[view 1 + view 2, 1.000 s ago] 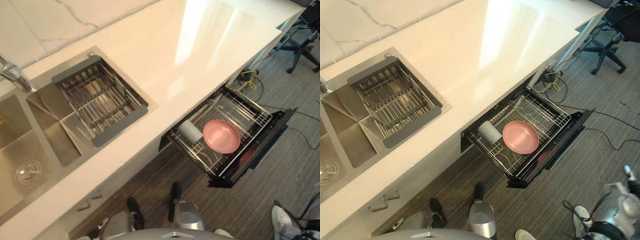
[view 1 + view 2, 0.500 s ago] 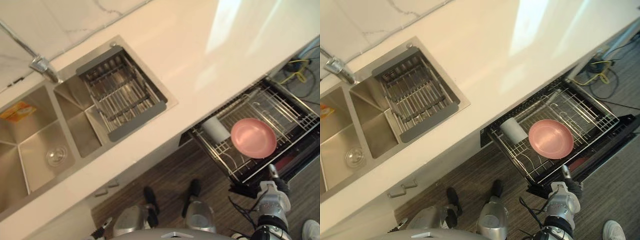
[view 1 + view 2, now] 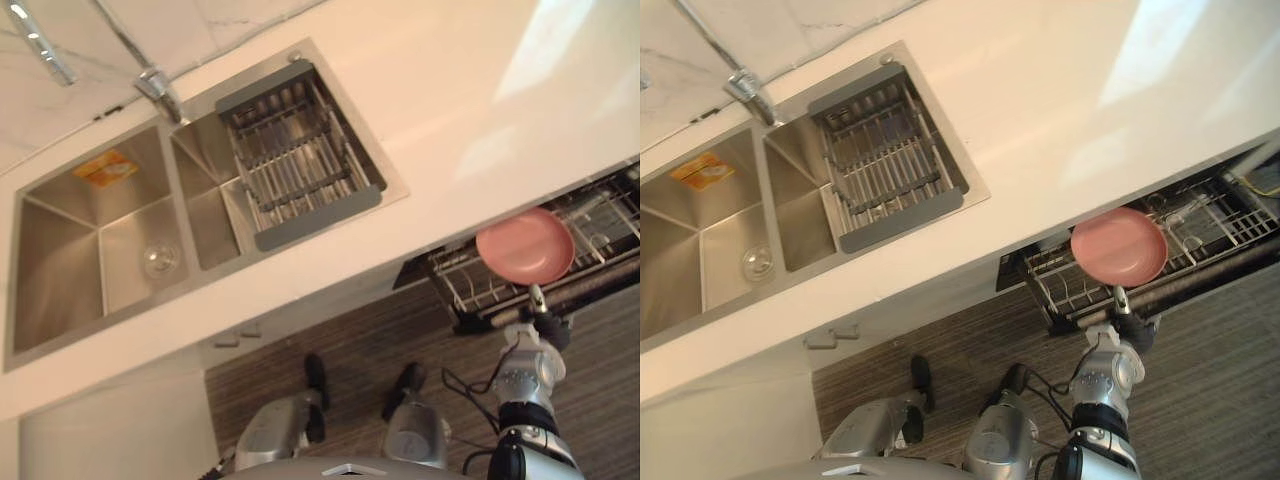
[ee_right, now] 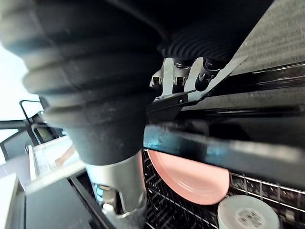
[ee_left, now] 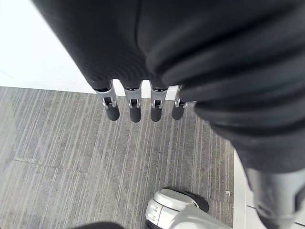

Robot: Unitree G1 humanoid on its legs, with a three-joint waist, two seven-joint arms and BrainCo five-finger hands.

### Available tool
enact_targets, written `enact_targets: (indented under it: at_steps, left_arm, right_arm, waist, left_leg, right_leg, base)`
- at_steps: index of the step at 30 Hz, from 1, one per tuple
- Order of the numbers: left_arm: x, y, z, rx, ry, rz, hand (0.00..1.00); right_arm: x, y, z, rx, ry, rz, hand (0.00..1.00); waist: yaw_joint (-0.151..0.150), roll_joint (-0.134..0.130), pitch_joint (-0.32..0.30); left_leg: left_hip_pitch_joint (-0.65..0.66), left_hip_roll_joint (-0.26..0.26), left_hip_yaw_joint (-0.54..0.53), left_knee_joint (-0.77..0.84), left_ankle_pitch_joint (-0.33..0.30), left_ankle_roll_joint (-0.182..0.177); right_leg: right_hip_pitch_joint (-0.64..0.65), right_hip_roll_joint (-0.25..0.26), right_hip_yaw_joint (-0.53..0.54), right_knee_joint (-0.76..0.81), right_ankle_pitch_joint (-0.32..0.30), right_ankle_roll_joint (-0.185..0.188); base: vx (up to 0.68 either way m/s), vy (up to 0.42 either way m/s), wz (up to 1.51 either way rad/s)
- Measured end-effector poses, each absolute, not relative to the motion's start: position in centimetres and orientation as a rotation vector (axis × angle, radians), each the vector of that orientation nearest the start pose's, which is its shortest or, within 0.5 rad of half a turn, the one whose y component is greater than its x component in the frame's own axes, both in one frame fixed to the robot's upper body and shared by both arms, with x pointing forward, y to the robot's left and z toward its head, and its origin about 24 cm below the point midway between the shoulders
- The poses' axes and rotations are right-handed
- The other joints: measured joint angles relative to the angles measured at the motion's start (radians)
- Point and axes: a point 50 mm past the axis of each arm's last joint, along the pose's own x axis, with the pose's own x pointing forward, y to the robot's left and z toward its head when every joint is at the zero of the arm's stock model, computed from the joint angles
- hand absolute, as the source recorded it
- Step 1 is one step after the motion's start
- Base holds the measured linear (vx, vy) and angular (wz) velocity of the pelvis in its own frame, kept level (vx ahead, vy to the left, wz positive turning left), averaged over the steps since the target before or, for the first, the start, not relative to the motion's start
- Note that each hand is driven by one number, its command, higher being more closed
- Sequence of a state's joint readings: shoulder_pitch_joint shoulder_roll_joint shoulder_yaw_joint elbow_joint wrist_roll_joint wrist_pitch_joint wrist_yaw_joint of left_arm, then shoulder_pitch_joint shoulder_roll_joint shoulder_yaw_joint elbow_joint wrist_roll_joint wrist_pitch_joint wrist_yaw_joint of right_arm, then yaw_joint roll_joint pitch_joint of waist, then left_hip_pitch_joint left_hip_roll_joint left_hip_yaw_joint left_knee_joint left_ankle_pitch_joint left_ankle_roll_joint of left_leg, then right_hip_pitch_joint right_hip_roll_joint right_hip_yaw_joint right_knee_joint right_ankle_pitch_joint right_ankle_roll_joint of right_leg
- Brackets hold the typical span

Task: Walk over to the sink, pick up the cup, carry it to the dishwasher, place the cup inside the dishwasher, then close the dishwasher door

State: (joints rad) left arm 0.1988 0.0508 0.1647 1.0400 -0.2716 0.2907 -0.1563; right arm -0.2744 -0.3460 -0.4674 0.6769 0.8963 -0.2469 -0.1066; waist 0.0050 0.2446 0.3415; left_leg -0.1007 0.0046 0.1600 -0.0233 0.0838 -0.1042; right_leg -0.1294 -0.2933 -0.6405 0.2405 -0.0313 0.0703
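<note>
Hanging with straight, relaxed fingers over the striped grey floor (image 5: 71,157), the robot's left hand (image 5: 135,110) is empty. At the far left of the worktop, a steel double sink (image 3: 50,290) has a flat yellow piece (image 3: 105,168) in its left basin, a faucet (image 3: 155,85) behind the divider and a slatted drain rack (image 3: 300,155) across its right basin. The white counter (image 3: 450,90) runs rightward above the open dishwasher (image 3: 610,215), whose wire basket holds a pink plate (image 3: 525,245). The white cup (image 4: 248,217) sits in the same basket, just beside the plate. The right hand (image 3: 545,325) is at the dishwasher's dark front edge; it does not grip that edge.
</note>
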Motion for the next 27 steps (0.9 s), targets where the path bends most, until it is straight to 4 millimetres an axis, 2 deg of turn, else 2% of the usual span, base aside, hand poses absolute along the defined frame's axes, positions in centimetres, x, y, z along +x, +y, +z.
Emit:
enact_targets:
  at_steps: [2, 4, 6, 8, 10, 15, 18, 20, 21, 23, 24, 26, 27]
  left_arm:
    - [2.3, 17.3, -17.5, -0.471, 1.437, 0.24, 0.0]
    - [2.4, 17.3, -17.5, -0.469, 1.43, 0.242, 0.0]
    - [2.0, 17.4, -17.5, -0.471, 1.426, 0.251, 0.0]
    - [2.0, 17.5, -17.5, -0.473, 1.407, 0.258, 0.0]
    - [2.2, 17.6, -17.5, -0.498, 1.376, 0.284, 0.0]
    - [3.0, 18.0, -17.3, -0.536, 1.289, 0.327, 0.0]
    - [3.3, 18.3, -17.1, -0.548, 1.232, 0.353, 0.0]
    - [3.8, 18.5, -17.0, -0.577, 1.192, 0.37, 0.0]
    - [4.0, 18.6, -16.9, -0.596, 1.179, 0.376, 0.0]
    - [4.3, 18.3, -16.9, -0.649, 1.161, 0.37, 0.0]
    - [4.3, 18.1, -16.9, -0.665, 1.162, 0.367, 0.0]
    - [4.5, 17.8, -16.8, -0.726, 1.156, 0.347, 0.0]
    - [4.8, 17.7, -16.8, -0.743, 1.151, 0.338, 0.0]
  right_arm:
    - [26.6, -34.2, 3.1, 0.683, -0.125, -0.736, 0.0]
    - [27.5, -33.7, 3.8, 0.686, -0.13, -0.695, 0.0]
    - [28.5, -32.9, 4.4, 0.679, -0.129, -0.644, 0.0]
    - [29.2, -32.1, 5.2, 0.667, -0.142, -0.593, 0.0]
    - [29.1, -31.9, 4.9, 0.685, -0.146, -0.593, 0.0]
    - [29.3, -30.8, 4.3, 0.64, -0.11, -0.55, 0.0]
    - [28.0, -29.5, 1.7, 0.525, 0.022, -0.492, 0.0]
    - [25.7, -26.1, -2.7, 0.442, 0.224, -0.38, 0.0]
    - [24.8, -25.4, -4.0, 0.439, 0.274, -0.375, 0.0]
    - [21.4, -22.3, -8.4, 0.435, 0.478, -0.365, 0.0]
    - [20.5, -22.0, -9.3, 0.427, 0.524, -0.371, 0.0]
    - [17.2, -21.8, -11.7, 0.38, 0.659, -0.404, 0.0]
    - [16.5, -22.1, -11.9, 0.354, 0.678, -0.419, 0.0]
  waist:
    - [0.014, 0.004, -0.001]
    - [0.026, 0.004, -0.001]
    - [0.037, 0.003, 0.0]
    - [0.049, -0.004, 0.001]
    - [0.045, -0.014, 0.003]
    - [0.047, -0.018, 0.001]
    - [0.054, -0.04, -0.022]
    - [0.072, -0.072, -0.053]
    - [0.074, -0.079, -0.056]
    - [0.076, -0.098, -0.062]
    - [0.075, -0.101, -0.064]
    - [0.066, -0.112, -0.066]
    - [0.061, -0.121, -0.065]
  left_leg:
    - [-0.001, 0.006, 0.006, -0.041, -0.026, 0.006]
    - [-0.002, 0.014, 0.005, -0.05, -0.018, 0.006]
    - [-0.005, 0.029, 0.0, -0.048, 0.051, 0.029]
    - [-0.005, 0.032, -0.003, -0.048, 0.088, 0.046]
    - [-0.008, 0.03, -0.019, -0.049, 0.098, 0.051]
    - [-0.02, 0.05, -0.03, -0.035, 0.106, 0.039]
    - [-0.02, 0.065, -0.043, -0.029, 0.11, 0.032]
    - [-0.016, 0.08, -0.048, -0.028, 0.11, 0.026]
    - [-0.013, 0.082, -0.048, -0.028, 0.109, 0.024]
    - [0.006, 0.085, -0.047, -0.029, 0.091, 0.003]
    - [0.009, 0.084, -0.045, -0.029, 0.084, 0.004]
    - [0.019, 0.081, -0.029, -0.031, 0.073, 0.01]
    - [0.029, 0.08, -0.019, -0.033, 0.068, 0.017]
  right_leg:
    - [0.005, -0.003, -0.032, 0.002, 0.004, 0.003]
    - [0.001, -0.006, -0.061, 0.021, -0.008, -0.013]
    - [-0.007, -0.023, -0.084, 0.099, -0.058, -0.021]
    - [-0.015, -0.04, -0.093, 0.156, -0.094, -0.023]
    - [-0.021, -0.054, -0.104, 0.19, -0.118, -0.026]
    - [-0.023, -0.031, -0.112, 0.187, -0.126, -0.035]
    - [-0.009, -0.003, -0.116, 0.164, -0.126, -0.038]
    - [0.002, 0.018, -0.117, 0.144, -0.128, -0.04]
    - [0.007, 0.022, -0.119, 0.139, -0.128, -0.04]
    - [0.03, 0.026, -0.118, 0.126, -0.128, -0.04]
    - [0.034, 0.026, -0.117, 0.123, -0.128, -0.039]
    - [0.049, 0.03, -0.111, 0.098, -0.118, -0.026]
    - [0.059, 0.034, -0.109, 0.082, -0.107, -0.024]
  base:
    - [-0.12, 0.001, 0.41]
    - [-0.06, -0.039, 0.39]
    - [-0.04, -0.076, 0.35]
    - [-0.03, -0.111, 0.28]
    - [-0.01, -0.1, 0.2]
    - [-0.03, -0.081, 0.01]
    - [-0.02, -0.093, 0.03]
    - [0.01, -0.095, -0.01]
    - [0.02, -0.081, 0.01]
    - [0.02, -0.052, 0.03]
    - [0.0, 0.0, 0.0]
    - [0.04, 0.006, -0.1]
    - [0.05, 0.017, -0.14]
